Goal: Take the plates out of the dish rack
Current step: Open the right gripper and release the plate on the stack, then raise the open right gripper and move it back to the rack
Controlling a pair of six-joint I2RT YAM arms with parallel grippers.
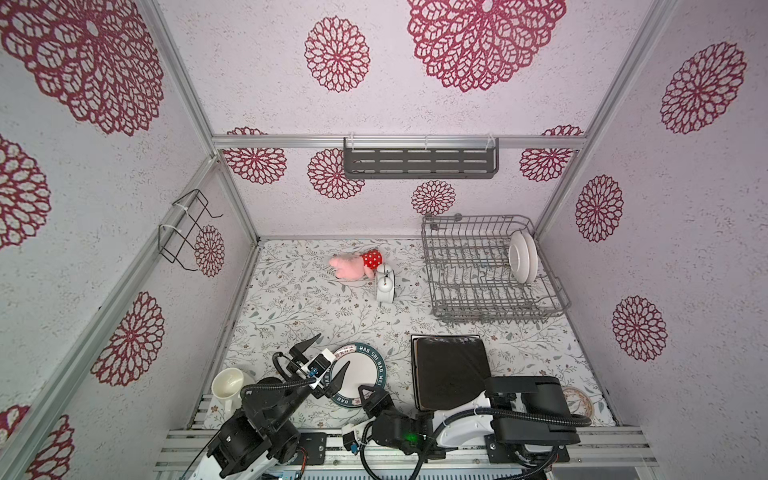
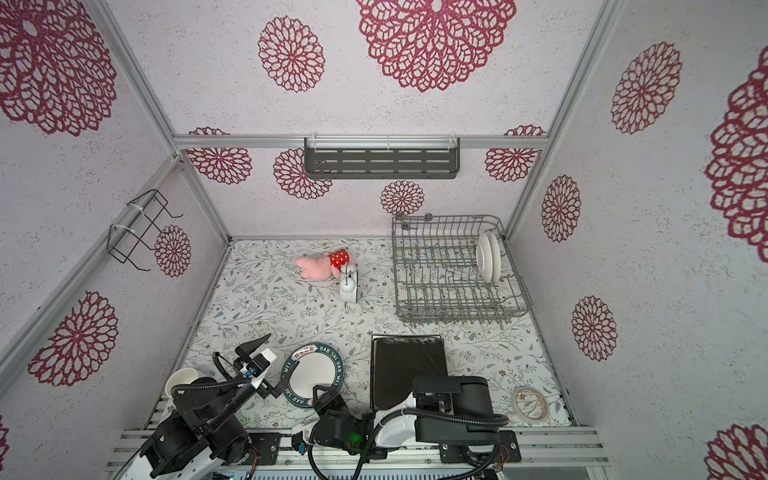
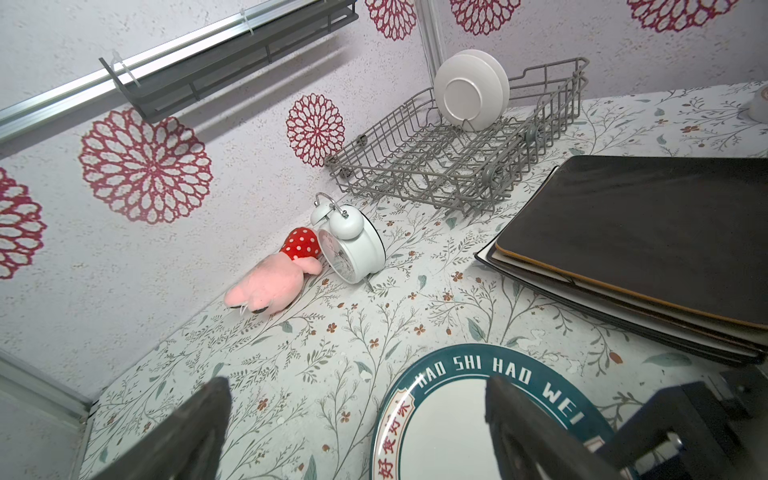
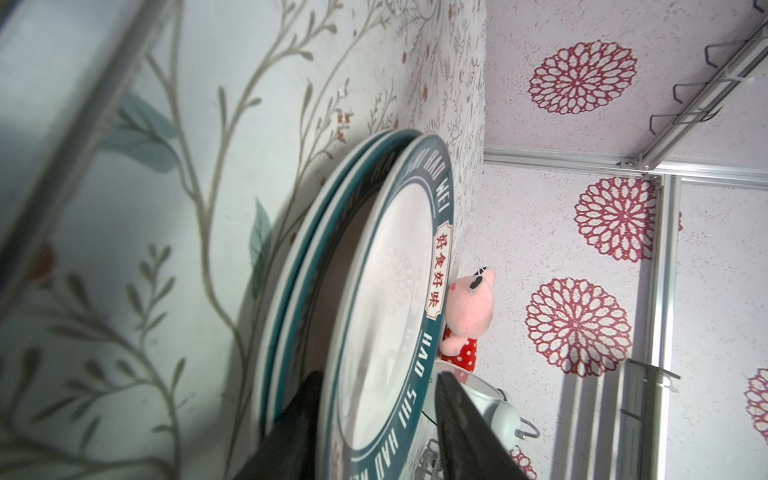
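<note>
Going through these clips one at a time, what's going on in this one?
Two robot arms are loading a dish rack. Two round white plates stand upright at its far right end. Other plates lie near the arms: a stack of round teal-rimmed plates and a stack of square plates. The right gripper straddles the top teal-rimmed plate's edge, jaws parted. The left gripper hovers open beside the round stack.
</note>
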